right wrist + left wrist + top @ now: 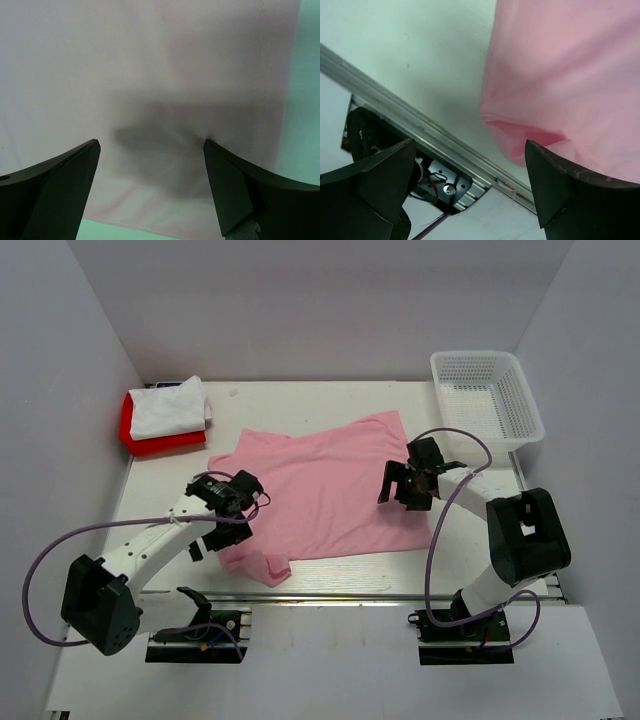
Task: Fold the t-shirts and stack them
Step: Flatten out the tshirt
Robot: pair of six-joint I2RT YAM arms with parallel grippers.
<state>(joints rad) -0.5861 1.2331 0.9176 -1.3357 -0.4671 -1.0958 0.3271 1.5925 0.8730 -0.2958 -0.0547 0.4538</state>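
A light pink t-shirt [325, 490] lies spread on the table's middle, its near left sleeve bunched. It also shows in the left wrist view [570, 75] and fills the right wrist view [150, 75]. A folded white t-shirt [168, 406] lies on a folded red t-shirt [150, 443] at the far left. My left gripper [222, 537] is open and empty over the pink shirt's near left corner [470, 200]. My right gripper [405, 485] is open, low over the shirt's right part near its hem [150, 195].
A white plastic mesh basket [487, 400] stands at the far right. An aluminium rail [340, 595] runs along the table's near edge, also seen in the left wrist view [420, 125]. White walls close in the left, back and right.
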